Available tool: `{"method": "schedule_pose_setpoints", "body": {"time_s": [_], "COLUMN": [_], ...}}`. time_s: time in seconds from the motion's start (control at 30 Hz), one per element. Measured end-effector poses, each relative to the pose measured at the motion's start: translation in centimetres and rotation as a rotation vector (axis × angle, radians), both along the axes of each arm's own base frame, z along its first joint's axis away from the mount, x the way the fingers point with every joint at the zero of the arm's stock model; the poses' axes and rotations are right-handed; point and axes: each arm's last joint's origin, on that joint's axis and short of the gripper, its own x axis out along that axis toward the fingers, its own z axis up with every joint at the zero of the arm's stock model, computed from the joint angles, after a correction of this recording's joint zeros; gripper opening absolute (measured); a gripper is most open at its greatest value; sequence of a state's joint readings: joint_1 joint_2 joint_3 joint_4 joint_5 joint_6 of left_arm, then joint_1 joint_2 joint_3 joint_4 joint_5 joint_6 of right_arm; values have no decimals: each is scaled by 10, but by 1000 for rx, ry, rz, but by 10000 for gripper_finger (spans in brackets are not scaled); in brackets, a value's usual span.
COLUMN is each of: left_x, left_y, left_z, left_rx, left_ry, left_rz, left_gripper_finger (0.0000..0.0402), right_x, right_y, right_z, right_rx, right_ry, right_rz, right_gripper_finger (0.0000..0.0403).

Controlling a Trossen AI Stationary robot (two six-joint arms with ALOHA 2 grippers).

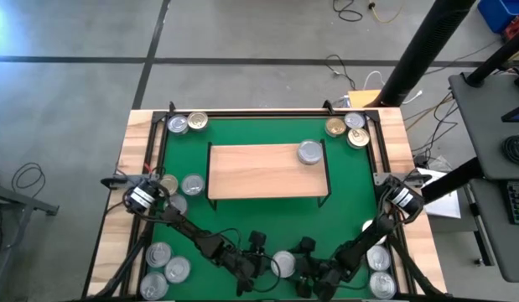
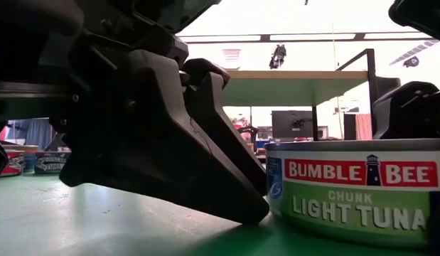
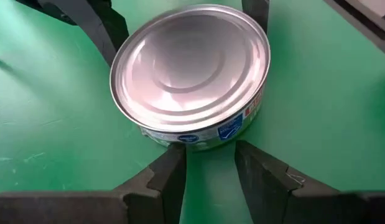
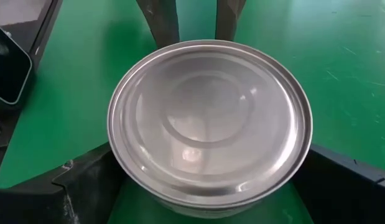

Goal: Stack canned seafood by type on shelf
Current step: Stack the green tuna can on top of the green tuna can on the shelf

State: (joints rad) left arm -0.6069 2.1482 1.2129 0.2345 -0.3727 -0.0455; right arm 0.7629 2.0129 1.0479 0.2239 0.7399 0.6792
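Seen from above, both arms converge at six o'clock on the green mat point(image 1: 267, 214), where a silver tin point(image 1: 283, 264) sits between the left gripper point(image 1: 256, 262) and the right gripper point(image 1: 308, 267). The right wrist view shows the right jaws spread wide, flanking the tin's sides; the left wrist view shows the left jaws narrowly parted just short of it. Only the low view reads its tuna label point(image 2: 358, 188). One tin point(image 1: 309, 152) stands on the shelf point(image 1: 263, 172) toward two o'clock.
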Motion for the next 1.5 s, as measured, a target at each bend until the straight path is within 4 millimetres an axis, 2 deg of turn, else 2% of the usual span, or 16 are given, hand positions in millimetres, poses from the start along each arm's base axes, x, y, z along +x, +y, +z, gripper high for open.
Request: {"method": "schedule_pose_setpoints", "body": {"time_s": [1.1,1.3,1.5], "left_x": [3,4,4], "left_y": [0,0,0], "left_z": [-4,-3,-2], "left_rx": [-24,-16,-12], "left_ry": [-20,-31,-30], "left_rz": [13,-1,-5], "left_gripper_finger": [126,126,126], "right_x": [10,11,11], "right_y": [-1,-1,-1], "right_z": [6,7,7], "right_rx": [20,8,16], "right_ry": [18,21,32], "right_rz": [0,14,27], "right_gripper_finger": [400,368,367]}}
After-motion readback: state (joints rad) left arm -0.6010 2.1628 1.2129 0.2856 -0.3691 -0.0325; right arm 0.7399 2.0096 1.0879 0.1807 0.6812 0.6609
